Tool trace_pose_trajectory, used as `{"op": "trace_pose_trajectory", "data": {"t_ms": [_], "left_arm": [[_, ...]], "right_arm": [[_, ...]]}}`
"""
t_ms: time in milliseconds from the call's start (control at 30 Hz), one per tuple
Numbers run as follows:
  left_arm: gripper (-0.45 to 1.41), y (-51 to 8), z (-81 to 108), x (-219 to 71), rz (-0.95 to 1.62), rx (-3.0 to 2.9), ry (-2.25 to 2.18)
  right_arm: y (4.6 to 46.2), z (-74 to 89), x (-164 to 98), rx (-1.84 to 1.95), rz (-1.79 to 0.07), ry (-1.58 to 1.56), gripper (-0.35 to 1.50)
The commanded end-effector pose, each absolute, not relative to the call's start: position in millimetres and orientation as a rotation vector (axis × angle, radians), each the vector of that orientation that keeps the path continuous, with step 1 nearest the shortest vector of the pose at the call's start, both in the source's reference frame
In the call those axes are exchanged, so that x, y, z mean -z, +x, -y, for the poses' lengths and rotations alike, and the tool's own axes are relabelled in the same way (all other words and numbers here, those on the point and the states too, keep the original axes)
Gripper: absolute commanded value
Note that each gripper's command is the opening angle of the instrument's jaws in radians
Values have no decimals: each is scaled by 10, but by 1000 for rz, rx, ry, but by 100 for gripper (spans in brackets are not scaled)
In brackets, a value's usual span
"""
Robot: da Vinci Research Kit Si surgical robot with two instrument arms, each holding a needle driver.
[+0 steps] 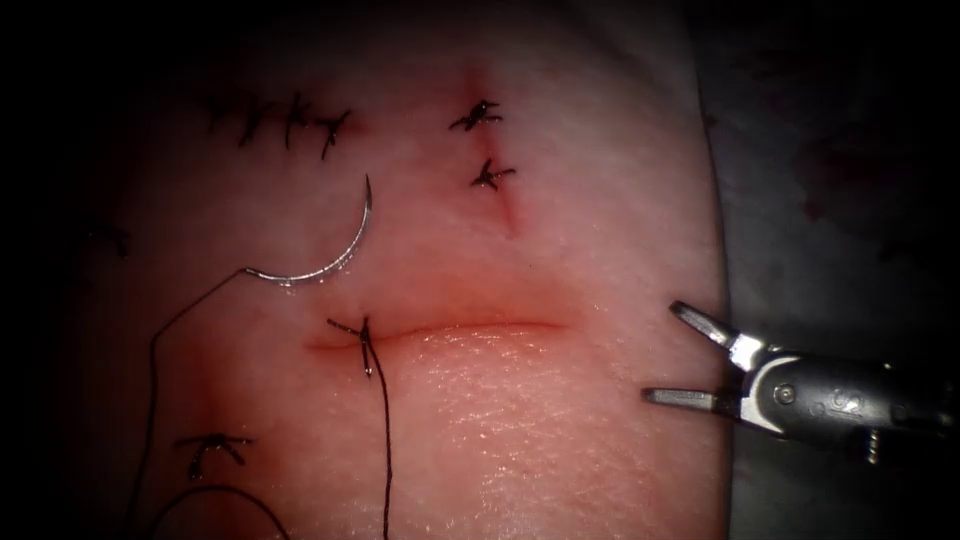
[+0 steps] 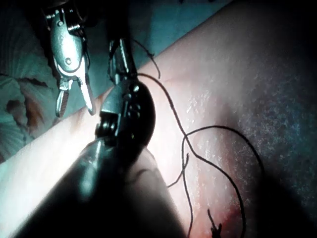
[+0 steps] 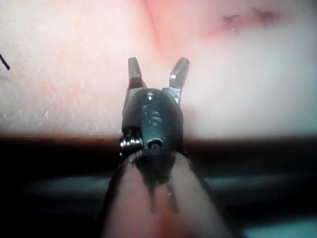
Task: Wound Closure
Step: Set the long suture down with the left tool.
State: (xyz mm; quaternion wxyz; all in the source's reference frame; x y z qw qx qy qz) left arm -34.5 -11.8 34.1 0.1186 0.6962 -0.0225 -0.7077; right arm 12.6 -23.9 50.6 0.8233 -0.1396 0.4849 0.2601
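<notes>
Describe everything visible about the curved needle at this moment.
The needle is a thin, silvery, shiny metal arc, lying loose on the tissue, above the cut and toward its left end. Its sharp tip points up; its blunt end sits lower left, where the dark thread joins it and trails down. It is not in the tissue, and nothing grips it: the right hand hangs open and empty at the tissue's right edge, well away from it.
</notes>
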Motion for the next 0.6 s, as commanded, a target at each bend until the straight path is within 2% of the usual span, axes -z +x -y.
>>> {"op": "trace_pose_trajectory", "data": {"t_ms": [33,67,100,133,167,233,300,400,600], "left_arm": [[-45,-358,122,-352,30,2054,2051],[-43,-365,126,-357,-20,2048,2063],[20,-372,130,-364,-124,2057,2064],[99,-375,135,-372,-356,2102,2047],[99,-375,135,-372,-356,2102,2047],[128,-369,130,-383,-559,2245,1965],[133,-358,121,-390,-571,2348,1926],[135,-345,109,-396,-590,2435,1905],[126,-295,43,-447,-591,2702,1758]], "right_arm": [[124,236,-516,-557,-1020,-304,130],[122,235,-518,-560,-1011,-310,130],[122,235,-520,-562,-1005,-313,131],[123,234,-524,-568,-994,-323,133],[123,234,-524,-568,-994,-323,133],[128,233,-529,-570,-991,-329,136],[133,233,-531,-573,-988,-334,140],[140,235,-533,-569,-998,-334,141],[162,236,-534,-567,-1014,-335,143]]}}
